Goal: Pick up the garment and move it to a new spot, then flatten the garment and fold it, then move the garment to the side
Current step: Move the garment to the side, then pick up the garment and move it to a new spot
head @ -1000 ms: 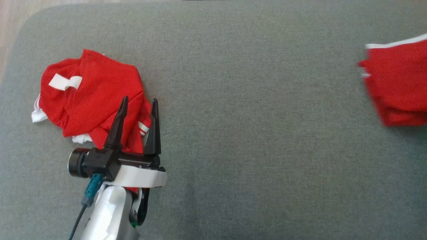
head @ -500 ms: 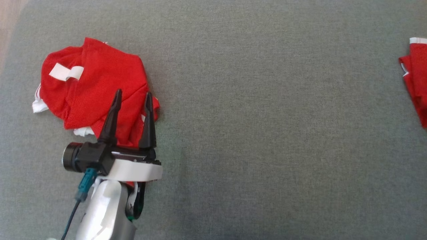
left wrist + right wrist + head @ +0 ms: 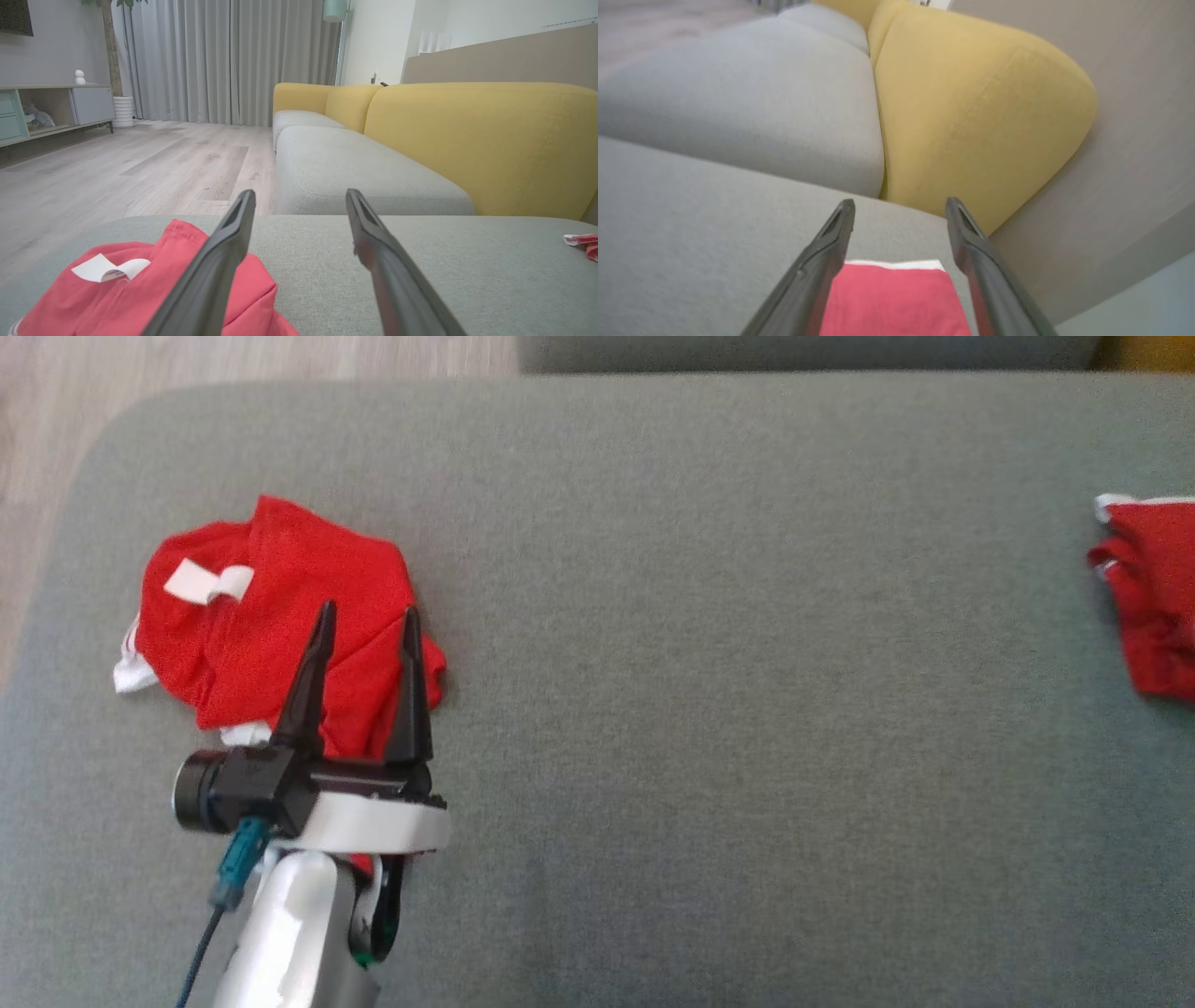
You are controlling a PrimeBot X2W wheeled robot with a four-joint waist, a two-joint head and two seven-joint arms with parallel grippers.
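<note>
Your left tool, spread, hangs over the crumpled garment beneath its tips (nothing gripped); right tool spread too. Pickup, flattening, folding and setting aside all remain, I judge.

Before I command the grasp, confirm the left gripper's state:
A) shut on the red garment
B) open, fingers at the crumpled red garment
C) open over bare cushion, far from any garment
B: the left gripper has its two fingers spread with nothing pinched between them, at the right part of the crumpled red garment on the grey cushion.
</note>
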